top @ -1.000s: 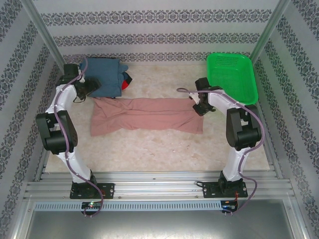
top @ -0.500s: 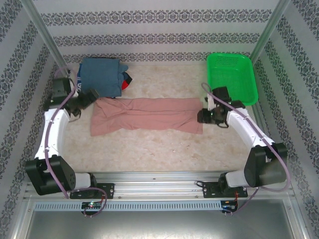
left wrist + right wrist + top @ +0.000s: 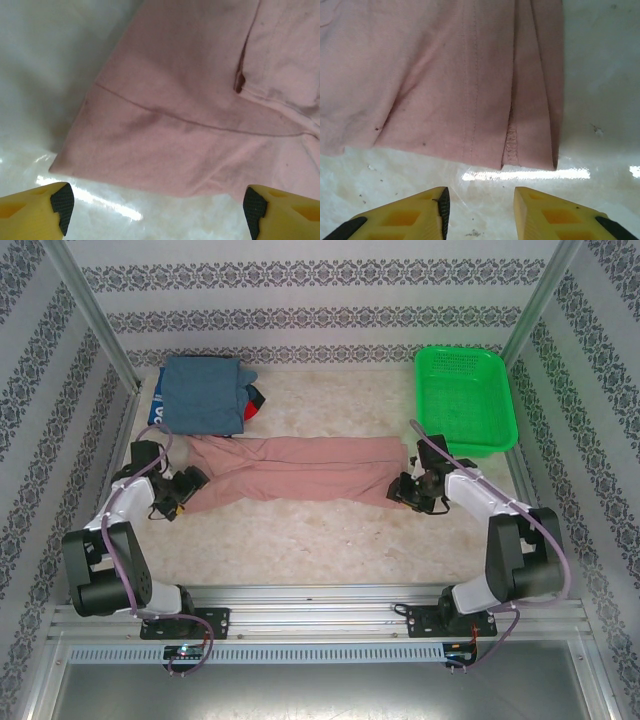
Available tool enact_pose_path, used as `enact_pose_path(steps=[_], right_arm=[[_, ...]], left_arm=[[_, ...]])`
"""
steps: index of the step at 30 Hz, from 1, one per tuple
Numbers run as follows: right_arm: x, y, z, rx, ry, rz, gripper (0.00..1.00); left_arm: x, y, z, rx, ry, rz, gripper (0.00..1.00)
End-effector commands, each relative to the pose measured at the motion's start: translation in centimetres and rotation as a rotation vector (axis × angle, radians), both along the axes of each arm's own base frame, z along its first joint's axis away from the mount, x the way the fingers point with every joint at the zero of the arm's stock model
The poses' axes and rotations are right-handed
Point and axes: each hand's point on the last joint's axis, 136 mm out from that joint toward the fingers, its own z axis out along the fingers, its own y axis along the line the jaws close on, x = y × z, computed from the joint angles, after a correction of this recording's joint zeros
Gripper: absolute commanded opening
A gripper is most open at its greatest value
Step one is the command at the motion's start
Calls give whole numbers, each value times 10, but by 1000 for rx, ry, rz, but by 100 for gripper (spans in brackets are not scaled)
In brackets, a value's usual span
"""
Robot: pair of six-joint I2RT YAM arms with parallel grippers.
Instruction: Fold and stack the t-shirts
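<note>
Top view: the pink shirt (image 3: pixel 300 470) lies as a long band mid-frame between the left tool (image 3: pixel 187 487) and right tool (image 3: pixel 404 490); left wrist: tool released, shirt corner in the upper frame; right wrist: tool released, shirt hem across the top.

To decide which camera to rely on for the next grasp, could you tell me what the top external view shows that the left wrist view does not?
Top external gives the layout: the folded blue-grey shirt at the far left, the green basket at the far right, and the right gripper at the right end of the pink shirt. Left wrist gives close detail: a stitched seam across the cloth and the shirt's corner lying flat on the table, ahead of wide-open jaws. Both share the pink shirt and the left gripper at its left end.
</note>
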Motion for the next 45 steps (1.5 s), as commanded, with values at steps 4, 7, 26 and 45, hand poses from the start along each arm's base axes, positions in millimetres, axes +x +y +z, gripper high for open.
enact_pose_path(steps=[4, 7, 26, 45], right_arm=[[6, 1, -20, -39, 32, -33, 40], [10, 3, -24, -50, 38, -24, 39], [16, 3, -20, -64, 39, -10, 27], [14, -14, -19, -81, 55, -8, 0]], left_arm=[[21, 5, -16, -30, -85, 48, 86], [28, 5, -18, -38, -104, 56, 80], [27, 9, -22, -2, -88, 20, 24], [21, 17, -18, 44, -57, 11, 0]])
